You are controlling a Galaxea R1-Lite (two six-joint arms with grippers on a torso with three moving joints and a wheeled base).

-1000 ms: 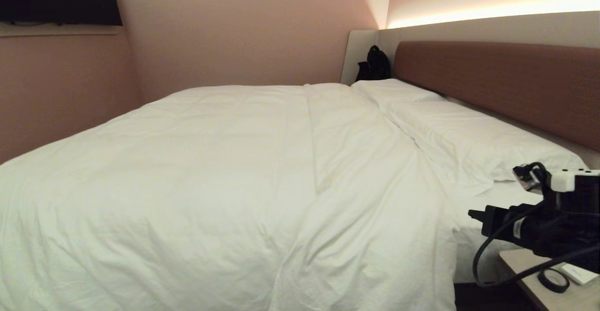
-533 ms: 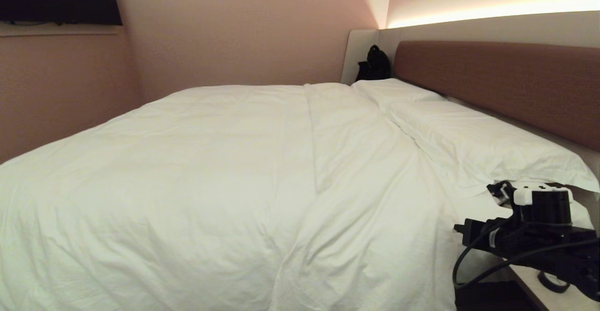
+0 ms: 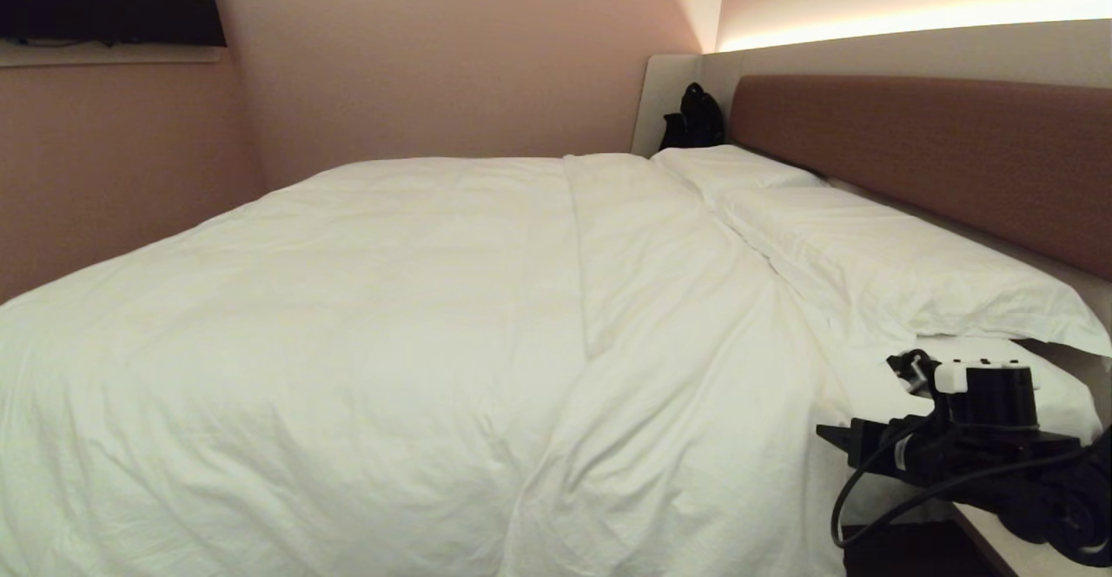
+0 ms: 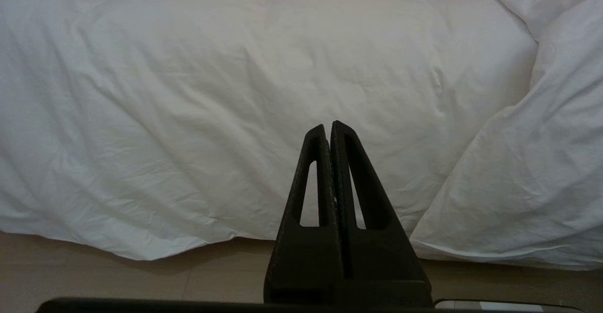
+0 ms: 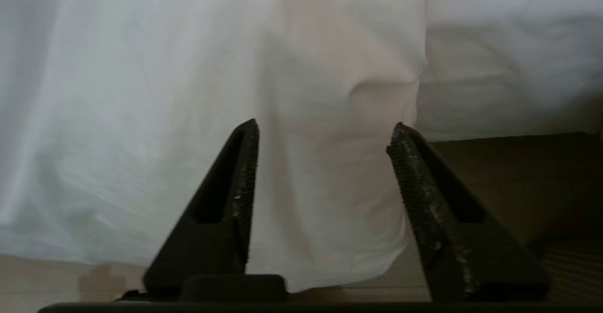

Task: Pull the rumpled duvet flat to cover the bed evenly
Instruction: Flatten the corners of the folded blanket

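The right pincer [image 5: 325,136] stands wide open with nothing held, facing the hanging corner of the duvet [image 3: 417,316]. The left pincer [image 4: 328,127] is shut and empty. The duvet lies along the bed [image 3: 982,364], its long axis toward the headboard [image 3: 938,147]; its near edge is cut off.

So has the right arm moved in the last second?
Yes. In the head view the right arm has sunk and shifted left, clear of the near pillow it overlapped.
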